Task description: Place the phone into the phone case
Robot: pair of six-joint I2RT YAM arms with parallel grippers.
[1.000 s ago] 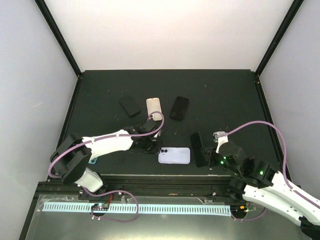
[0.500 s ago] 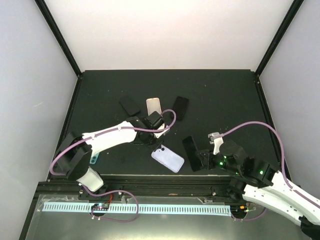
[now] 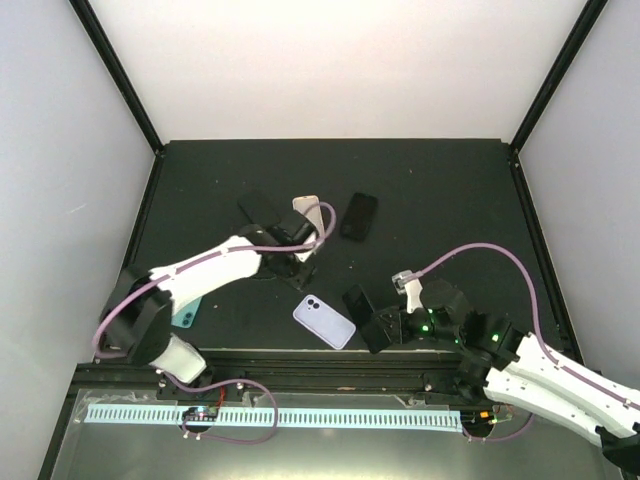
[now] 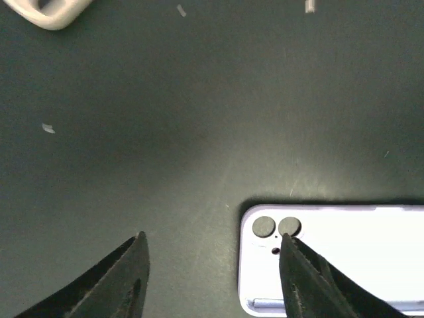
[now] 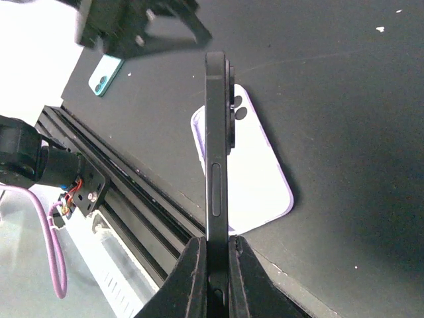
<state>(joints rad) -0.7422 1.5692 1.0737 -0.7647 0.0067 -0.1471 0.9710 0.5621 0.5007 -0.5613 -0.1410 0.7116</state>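
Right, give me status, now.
Left jaws open, empty. Right jaws shut on slim black phone, on edge beside flat lavender phone case. Nothing in between.

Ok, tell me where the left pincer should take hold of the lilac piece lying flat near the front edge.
Take the lilac piece across its two long edges, about mid-length, coming straight down. It lies flat on the table, camera dots up, so only its thin sides offer purchase; the short way across probably fits the open left pincer.
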